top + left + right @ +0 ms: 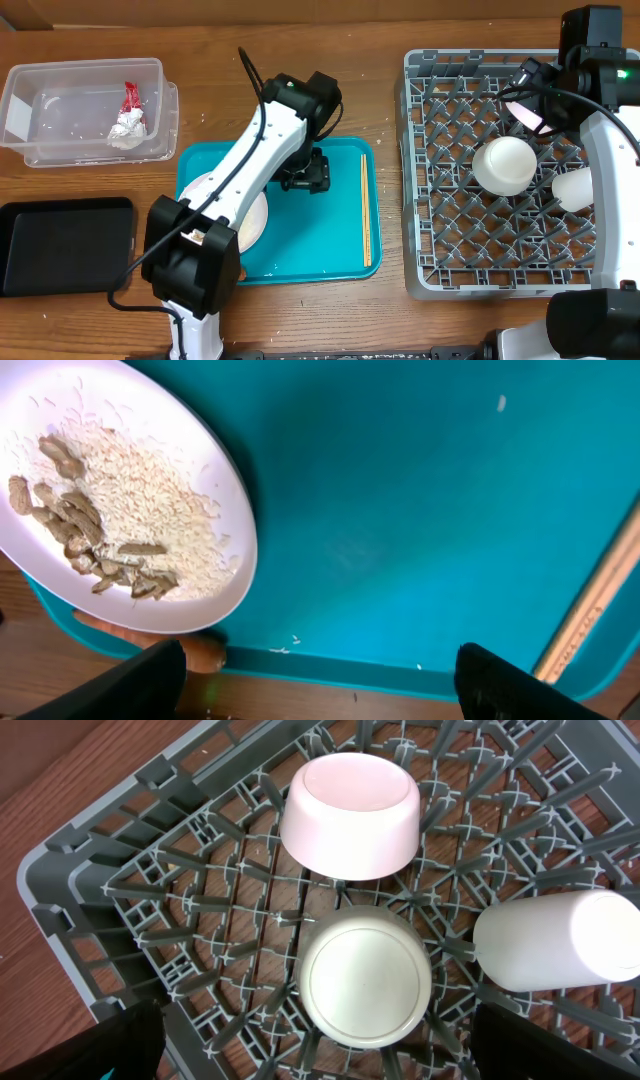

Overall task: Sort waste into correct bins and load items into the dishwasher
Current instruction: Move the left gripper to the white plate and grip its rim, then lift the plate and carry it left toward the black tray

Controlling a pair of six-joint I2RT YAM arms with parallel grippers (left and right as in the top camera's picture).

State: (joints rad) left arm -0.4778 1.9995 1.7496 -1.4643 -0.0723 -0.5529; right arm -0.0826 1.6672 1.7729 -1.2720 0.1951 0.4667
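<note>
- Currently the left gripper (320,662) hangs over the teal tray (420,510). Its two fingers (120,690) are spread wide at the bottom corners of the wrist view, with nothing between them.
- Beside it on the teal tray sits a white plate (215,575) carrying scattered rice and beige food scraps (75,525). From overhead, the left arm covers much of it.
- A small orange piece (205,650) lies at the tray's near edge just below the plate. I cannot tell whether it rests on the rim or on the wooden table (300,40).
- The chopsticks (366,210) lie together along the right side of the teal tray, well apart from the plate.
- The clear tub (60,75) stands at the far left with the red wrapper (130,97) and silvery-white wrapper (126,130) inside, touching each other.
- The black tray (60,245) sits just in front of the tub.
- The right gripper (315,1015) hovers above the dish rack (60,880), its fingers parted and holding nothing.
- Below it in the rack are an upturned bowl (350,815), a second upturned dish (365,985) just beside it, and a cup (565,950) lying on its side.
</note>
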